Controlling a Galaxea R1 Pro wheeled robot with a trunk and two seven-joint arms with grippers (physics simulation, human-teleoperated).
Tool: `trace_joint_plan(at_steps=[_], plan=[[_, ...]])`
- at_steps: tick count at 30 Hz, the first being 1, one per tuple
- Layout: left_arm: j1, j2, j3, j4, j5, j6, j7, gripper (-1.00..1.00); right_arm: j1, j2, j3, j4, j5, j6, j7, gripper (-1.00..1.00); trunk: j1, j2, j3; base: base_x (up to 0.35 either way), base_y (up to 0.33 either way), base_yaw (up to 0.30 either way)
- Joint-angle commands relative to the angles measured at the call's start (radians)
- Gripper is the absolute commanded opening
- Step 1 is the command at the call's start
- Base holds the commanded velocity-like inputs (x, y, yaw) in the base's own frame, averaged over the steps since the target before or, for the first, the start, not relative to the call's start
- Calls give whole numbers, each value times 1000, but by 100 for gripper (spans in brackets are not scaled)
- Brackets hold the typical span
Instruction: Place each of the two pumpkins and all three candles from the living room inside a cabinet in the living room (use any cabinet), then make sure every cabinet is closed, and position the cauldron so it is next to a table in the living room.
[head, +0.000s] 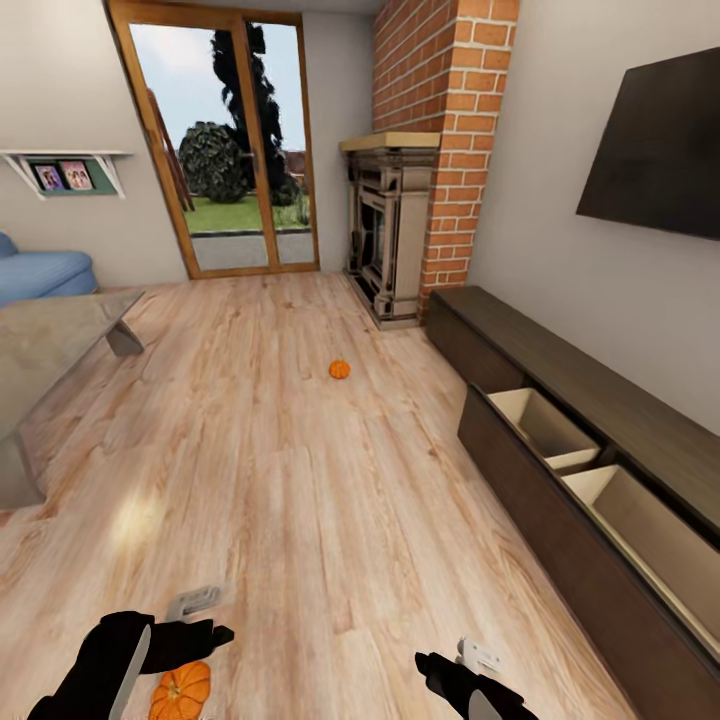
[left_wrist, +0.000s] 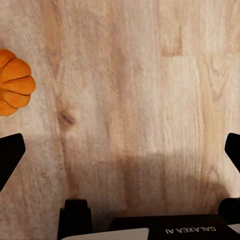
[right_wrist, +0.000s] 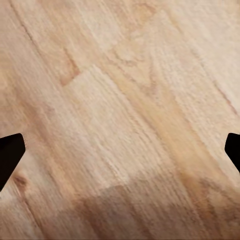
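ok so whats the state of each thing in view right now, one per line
left gripper: open, empty, over bare floor
right gripper: open, empty, over bare floor
near pumpkin: on the floor beside the left gripper, not held
far pumpkin: on the floor, out in the open
cabinet: two drawers pulled open
near drawer: open, looks empty
far drawer: open, looks empty

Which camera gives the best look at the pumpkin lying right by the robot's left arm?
The left wrist view: the near pumpkin is large and sharp there, ribs clear, though cut by the picture's edge. The head view catches it small, partly behind the left gripper. The right wrist view looks at floor.
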Motion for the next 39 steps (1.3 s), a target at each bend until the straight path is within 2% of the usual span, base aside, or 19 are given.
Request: trace_joint_plan(at_steps=[1, 15, 39], plan=[[0, 0, 0, 0, 0, 0, 0, 100, 0, 0, 0, 0, 0, 0, 0, 100, 0, 0, 1, 0, 0, 202], [0, 0, 0, 0, 4, 0, -1, 100, 0, 14, 0, 0, 1, 0, 0, 100, 0, 0, 19, 0, 0, 201], [0, 1, 0, -1, 6, -4, -2, 100, 0, 14, 0, 0, 1, 0, 1, 100, 0, 0, 47, 31, 7, 179]])
